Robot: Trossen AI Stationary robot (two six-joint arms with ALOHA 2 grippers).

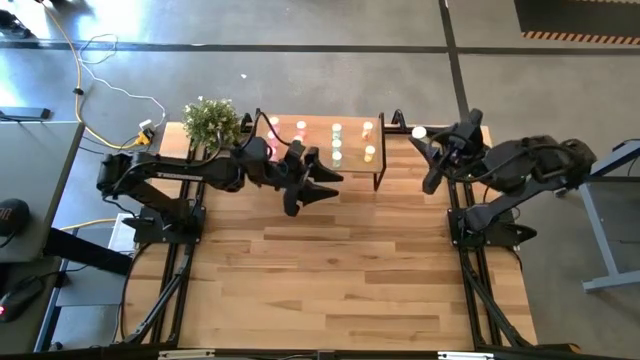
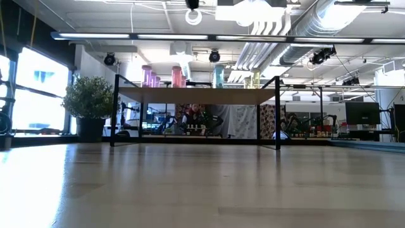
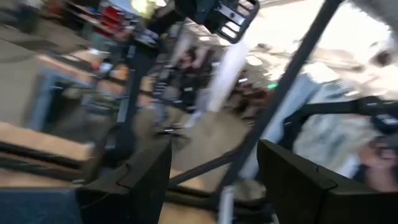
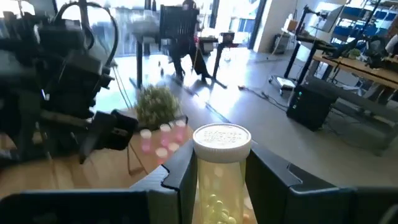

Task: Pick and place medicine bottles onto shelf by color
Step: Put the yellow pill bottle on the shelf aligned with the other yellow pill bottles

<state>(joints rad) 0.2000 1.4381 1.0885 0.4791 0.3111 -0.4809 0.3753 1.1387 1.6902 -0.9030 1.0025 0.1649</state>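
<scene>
Task well advanced, by the look of it. Shelf (image 1: 320,122) at the far edge of the bench (image 1: 340,270), already carrying rows of bottles: pink ones (image 1: 273,126) at the end nearest the plant (image 1: 211,120), then reddish (image 1: 301,128), pale green (image 1: 337,142) and yellow (image 1: 369,140) toward the other end. Seen level across the bench, the same colour order standing upright on the shelf top: pink (image 2: 148,76), red (image 2: 176,76), green (image 2: 218,76), yellow barely visible. Nothing loose on the bench boards around the shelf, so likely only the last bottle left to place.

Right tool (image 4: 219,186) clamped on a yellow-filled bottle with a white cap (image 4: 221,171), held upright between both fingers (image 4: 181,180); in the overhead view this tool (image 1: 432,150) just off the shelf's yellow end, white cap (image 1: 418,132) showing, bottle clear of the shelf top. Remaining step, presumably: carry it over the yellow row and set it down beside the others without knocking them.

Left tool (image 1: 312,185) in front of the shelf near its middle, fingers (image 3: 146,180) apart, nothing between them; apparently idle or backing off after a placement.
</scene>
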